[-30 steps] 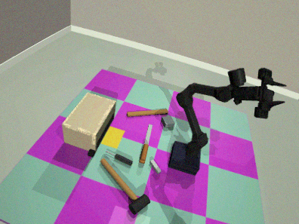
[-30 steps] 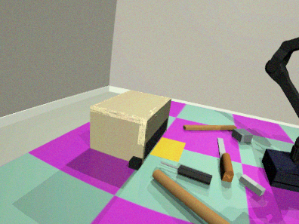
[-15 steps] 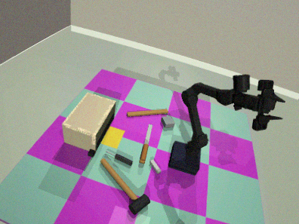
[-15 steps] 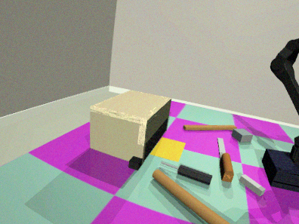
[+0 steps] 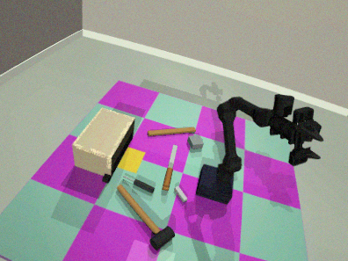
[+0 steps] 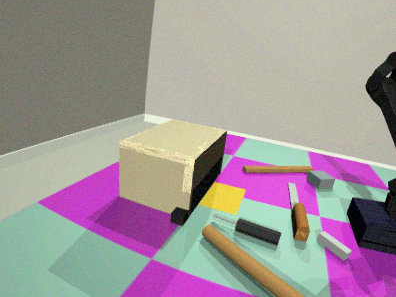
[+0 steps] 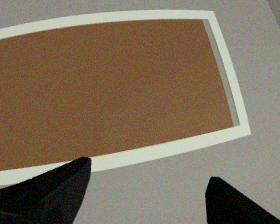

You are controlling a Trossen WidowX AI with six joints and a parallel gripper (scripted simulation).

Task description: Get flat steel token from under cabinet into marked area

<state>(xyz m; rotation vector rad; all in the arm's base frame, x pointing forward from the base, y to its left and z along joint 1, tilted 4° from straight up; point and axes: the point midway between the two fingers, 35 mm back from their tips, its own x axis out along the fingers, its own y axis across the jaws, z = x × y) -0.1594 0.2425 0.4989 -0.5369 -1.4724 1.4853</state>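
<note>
Apparently the retrieval was barely begun. The gripper (image 5: 320, 146) (image 7: 150, 177) stood spread with nothing between its fingers, raised well apart from the cabinet (image 5: 103, 135) (image 6: 155, 174). The token was not visible; by the task it lay under the cabinet. The yellow area (image 5: 132, 159) (image 6: 224, 198) held no token. Remaining: choose a tool, perhaps the fork-like one with a black handle (image 5: 143, 185) (image 6: 258, 231), draw the token out, release, withdraw.
</note>
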